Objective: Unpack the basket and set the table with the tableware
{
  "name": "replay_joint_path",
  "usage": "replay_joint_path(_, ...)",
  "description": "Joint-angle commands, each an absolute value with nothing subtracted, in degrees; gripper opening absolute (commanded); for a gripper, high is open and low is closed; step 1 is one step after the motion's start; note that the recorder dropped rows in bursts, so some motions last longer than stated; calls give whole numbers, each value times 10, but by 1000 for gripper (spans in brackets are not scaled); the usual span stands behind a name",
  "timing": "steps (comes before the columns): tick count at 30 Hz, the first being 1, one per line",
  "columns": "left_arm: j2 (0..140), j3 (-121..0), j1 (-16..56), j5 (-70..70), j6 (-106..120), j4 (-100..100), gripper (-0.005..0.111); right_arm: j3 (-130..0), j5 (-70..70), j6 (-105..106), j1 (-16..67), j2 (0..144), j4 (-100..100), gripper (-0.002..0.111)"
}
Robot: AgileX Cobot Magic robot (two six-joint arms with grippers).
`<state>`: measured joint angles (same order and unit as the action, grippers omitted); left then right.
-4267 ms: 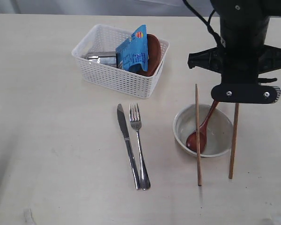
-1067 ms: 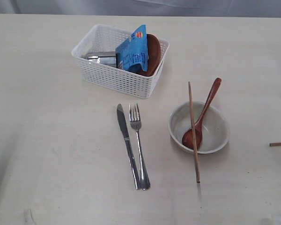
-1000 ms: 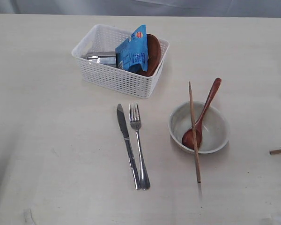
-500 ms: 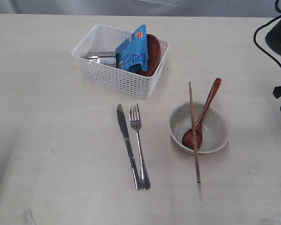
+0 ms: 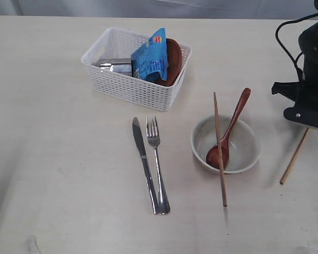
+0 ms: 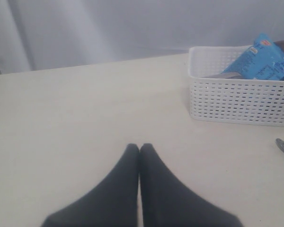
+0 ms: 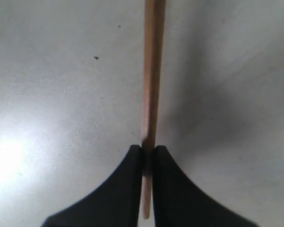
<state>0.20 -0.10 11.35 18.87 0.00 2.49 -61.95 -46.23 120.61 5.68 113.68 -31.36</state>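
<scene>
Table (image 5: pixel 58 132) pale cream, faint grain; basket (image 5: pixel 132 87) white, perforated lattice; packet (image 5: pixel 150 61) blue, small red-yellow logo; plate (image 5: pixel 174 61) brown; cup (image 5: pixel 114 66), knife (image 5: pixel 144 159), fork (image 5: pixel 158 164) shiny steel; bowl (image 5: pixel 247 145) cream; spoon (image 5: pixel 232 127) reddish-brown; each chopstick (image 5: pixel 223 185) tan wood.

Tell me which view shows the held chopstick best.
Right wrist view: the chopstick is close up, pinched in the right hand. The exterior view shows only its lower length slanting out below that hand, right of the bowl, with the grip hidden. The left wrist view does not show it.
</scene>
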Motion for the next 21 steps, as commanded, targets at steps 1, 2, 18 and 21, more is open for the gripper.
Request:
replay_joint_path(1, 0, 0, 112, 187, 0, 28, 0, -619, -436, 1217, 58, 1136, -331, 0)
replay_joint_path(2, 0, 0, 112, 187, 0, 28, 0, -619, -433, 1217, 58, 1137, -331, 0)
replay_joint_path(18, 0, 0, 112, 187, 0, 28, 0, -619, -442, 1202, 58, 1137, -294, 0)
replay_joint_path(21, 0, 0, 112, 187, 0, 28, 0, -619, -442, 1202, 58, 1137, -296, 0)
